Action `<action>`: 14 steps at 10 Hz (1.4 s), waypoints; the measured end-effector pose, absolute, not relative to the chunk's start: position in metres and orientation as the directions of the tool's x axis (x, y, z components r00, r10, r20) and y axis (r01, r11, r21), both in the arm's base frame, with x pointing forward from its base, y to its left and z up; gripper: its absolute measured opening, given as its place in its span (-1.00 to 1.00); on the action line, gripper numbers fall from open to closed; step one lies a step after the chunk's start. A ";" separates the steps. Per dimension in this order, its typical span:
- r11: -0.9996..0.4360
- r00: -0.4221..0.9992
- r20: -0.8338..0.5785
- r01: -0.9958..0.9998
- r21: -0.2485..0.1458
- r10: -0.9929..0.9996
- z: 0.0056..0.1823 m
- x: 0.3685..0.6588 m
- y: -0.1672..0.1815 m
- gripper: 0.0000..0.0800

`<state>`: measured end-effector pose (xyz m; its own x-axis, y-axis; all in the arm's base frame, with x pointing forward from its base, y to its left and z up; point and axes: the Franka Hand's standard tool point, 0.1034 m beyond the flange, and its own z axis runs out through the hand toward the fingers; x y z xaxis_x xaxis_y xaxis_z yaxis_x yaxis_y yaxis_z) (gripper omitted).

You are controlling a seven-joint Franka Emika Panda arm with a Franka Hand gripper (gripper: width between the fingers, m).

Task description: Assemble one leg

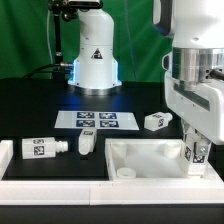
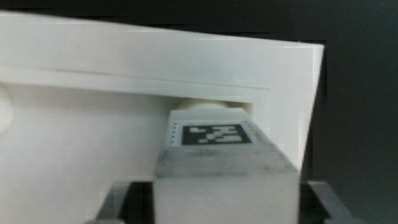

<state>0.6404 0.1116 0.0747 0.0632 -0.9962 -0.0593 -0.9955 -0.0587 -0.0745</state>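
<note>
White tagged leg (image 1: 196, 152) (image 2: 215, 135) upright, apparently at panel corner.

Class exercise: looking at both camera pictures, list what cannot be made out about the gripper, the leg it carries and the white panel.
1. Exterior view: the gripper fingertips merge with the tagged leg; contact with the panel is unclear.
2. Wrist view: the leg's far side is hidden from the camera.
3. Wrist view: the panel is blurred and cut off by the frame; its corner holes cannot be made out.

White rounded arm (image 1: 190, 40), ribbed silver wrist ring, white gripper (image 1: 196, 150), dark fingers (image 2: 128, 205).
</note>
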 end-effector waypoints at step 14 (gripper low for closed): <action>-0.980 0.978 0.068 -0.197 -0.015 -0.198 0.071 0.646 0.112 0.34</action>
<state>0.6461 0.1115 0.0707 0.9779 -0.1980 0.0676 -0.1974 -0.9802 -0.0151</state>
